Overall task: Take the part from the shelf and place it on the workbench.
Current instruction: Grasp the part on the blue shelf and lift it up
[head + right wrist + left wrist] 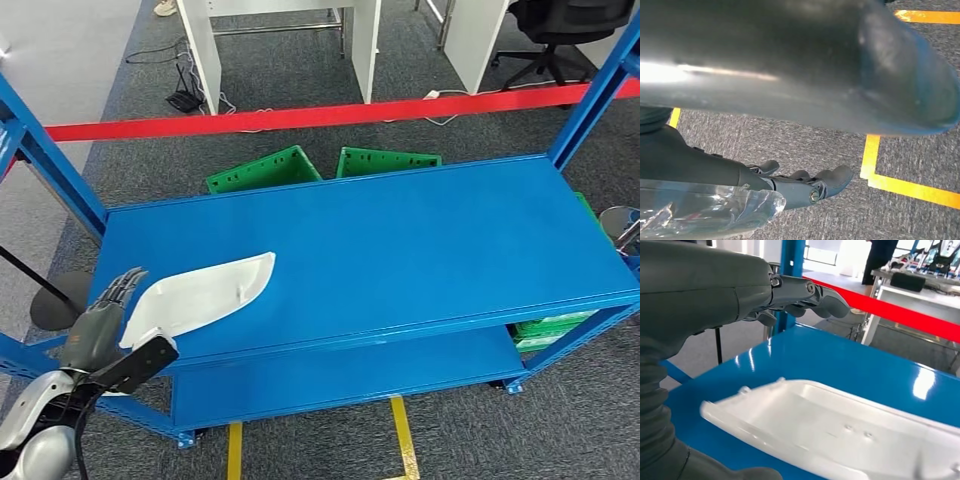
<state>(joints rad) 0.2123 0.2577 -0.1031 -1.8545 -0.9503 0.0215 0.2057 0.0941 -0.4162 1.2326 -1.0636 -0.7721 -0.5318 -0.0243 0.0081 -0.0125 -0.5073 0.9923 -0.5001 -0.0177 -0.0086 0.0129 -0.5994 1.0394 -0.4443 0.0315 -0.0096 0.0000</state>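
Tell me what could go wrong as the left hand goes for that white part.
1. The white part lies at the front edge of the blue shelf; a nudge from the left hand could push it off.
2. The part is thin and shallow, so the open fingers above it may slip.

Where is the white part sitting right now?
In the head view the white part lies on the blue shelf, at its left front corner, just beside the left hand.
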